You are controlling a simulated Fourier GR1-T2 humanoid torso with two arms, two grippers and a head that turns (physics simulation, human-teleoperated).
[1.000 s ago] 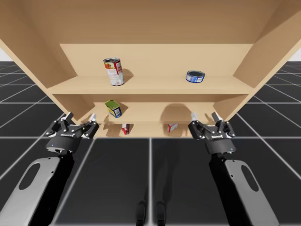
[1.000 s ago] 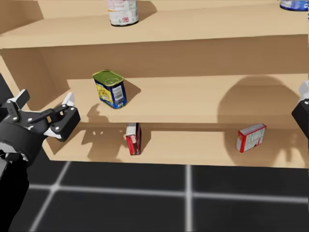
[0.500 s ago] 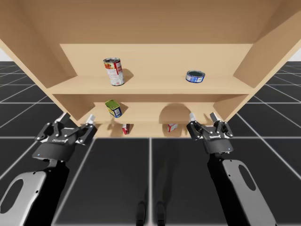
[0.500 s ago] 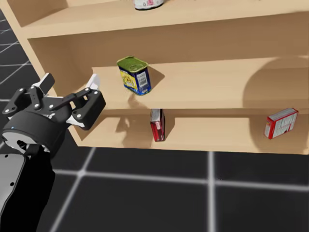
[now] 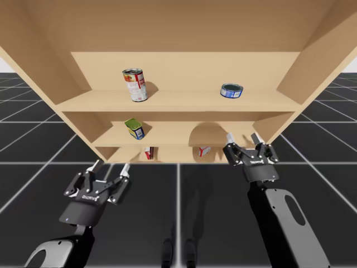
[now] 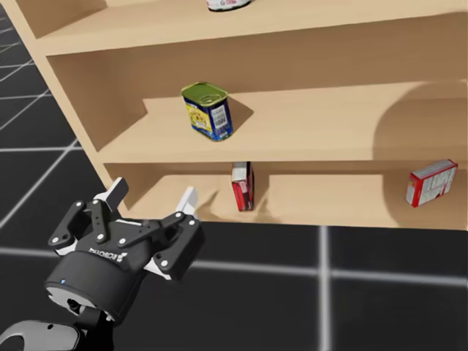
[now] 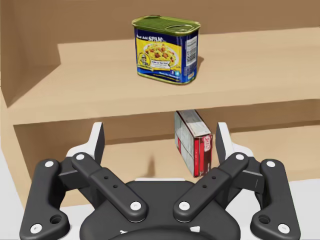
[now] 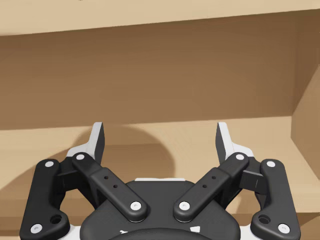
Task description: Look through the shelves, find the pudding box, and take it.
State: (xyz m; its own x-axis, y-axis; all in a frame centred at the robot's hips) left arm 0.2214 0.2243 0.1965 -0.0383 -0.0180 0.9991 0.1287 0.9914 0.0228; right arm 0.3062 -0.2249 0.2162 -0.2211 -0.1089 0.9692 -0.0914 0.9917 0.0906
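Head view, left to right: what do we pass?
An arm's open pincer, low in front of the shelves → yellow-and-blue rectangular can on the middle shelf → dark red box standing on end on the bottom shelf → red-and-white box further along the bottom shelf.

– What sits on the shelves (image 5: 178,103)?
– Top shelf: a tall round can (image 5: 134,85) at left, a flat round can (image 5: 231,90) at right. Middle shelf: a rectangular can (image 5: 134,128) at left. Bottom shelf: an upright box (image 5: 149,152) below it, slightly right; a second box (image 5: 204,151) further right, well apart.
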